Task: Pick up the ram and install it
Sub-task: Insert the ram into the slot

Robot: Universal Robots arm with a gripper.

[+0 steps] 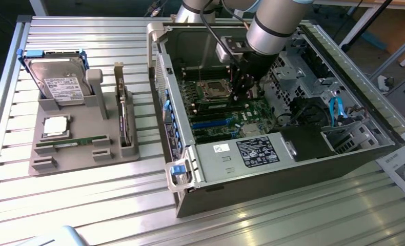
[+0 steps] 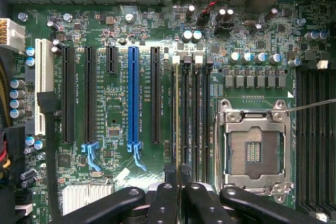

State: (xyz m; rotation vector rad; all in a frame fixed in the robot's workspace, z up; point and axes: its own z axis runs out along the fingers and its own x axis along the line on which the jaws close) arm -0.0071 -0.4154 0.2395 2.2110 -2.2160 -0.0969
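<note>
Right now I have the arm's black two-fingered gripper point(image 1: 245, 89) down inside the open dark-grey metal computer case point(image 1: 271, 177), over the green motherboard point(image 2: 118, 77). On the wrist camera the gripper point(image 2: 177, 174) has its black fingertips point(image 2: 169, 177) drawn close together, with only a narrow gap between them. A long, thin green circuit-board ram point(image 2: 176, 114) sits in that gap, seen edge-on as a pale strip.

The ram lies in line with the row of black memory slots point(image 2: 195, 119), on the side of that row away from the square silver-framed CPU socket point(image 2: 253, 145). I cannot tell whether it is seated in a slot or just above one. A long blue expansion slot point(image 2: 133, 95) runs parallel to it, further from the socket.

On the exterior view's left a grey moulded parts tray point(image 1: 79, 156) rests on the slatted metal table point(image 1: 257, 225). It holds:
- a second green memory stick point(image 1: 73, 141) standing on its long edge
- a square silver CPU chip point(image 1: 55, 126)
- a silver hard drive point(image 1: 60, 82)
- a dark expansion card point(image 1: 125, 120) standing on edge
</note>
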